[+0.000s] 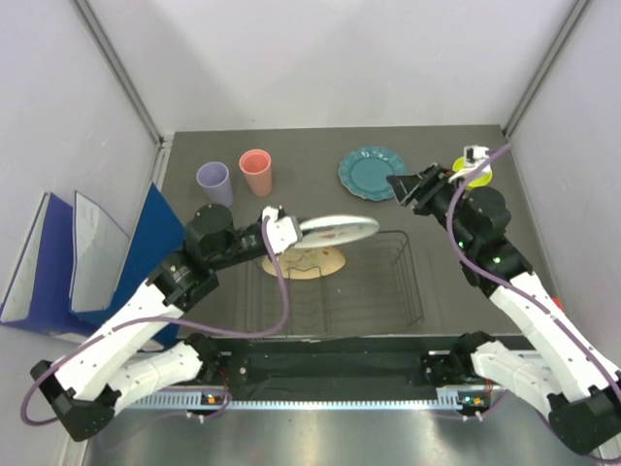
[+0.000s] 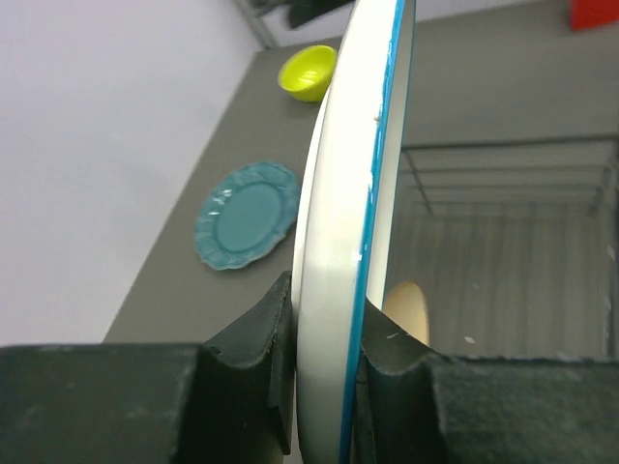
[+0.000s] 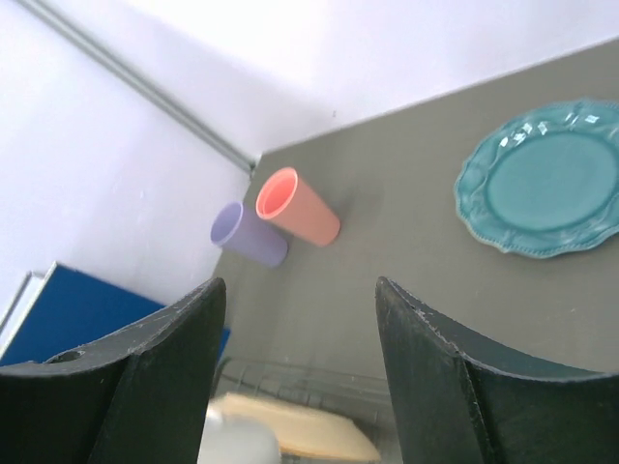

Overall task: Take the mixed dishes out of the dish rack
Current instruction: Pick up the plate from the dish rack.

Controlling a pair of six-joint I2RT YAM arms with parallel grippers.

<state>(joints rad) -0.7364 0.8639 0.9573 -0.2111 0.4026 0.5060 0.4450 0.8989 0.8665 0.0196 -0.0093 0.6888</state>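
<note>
**One plate lifted, one left in the rack**

From above: grips the white plate [image 1: 340,229] by its near rim with the left gripper [image 1: 288,230], steeply on edge over the dish rack [image 1: 412,291], probably to clear the tines before carrying it out. Leaves the peach plate [image 1: 309,262] standing on edge in the rack's left half. Shows the lavender cup [image 1: 213,183], salmon-pink cup [image 1: 256,172], teal scalloped plate [image 1: 372,173] and yellow-green bowl [image 1: 477,175] already out on the table [image 1: 310,146]. Sets the right gripper [image 1: 406,189] just beside the teal plate, spread and empty.

Left wrist: pinches the white plate edge-on between both pads [image 2: 256,333], biting the rim, likely so the disc cannot swing.

Right wrist: looks between parted fingers [image 3: 426,358] at both cups and the teal plate; carries nothing, likely standing clear of the left arm's path.
</note>
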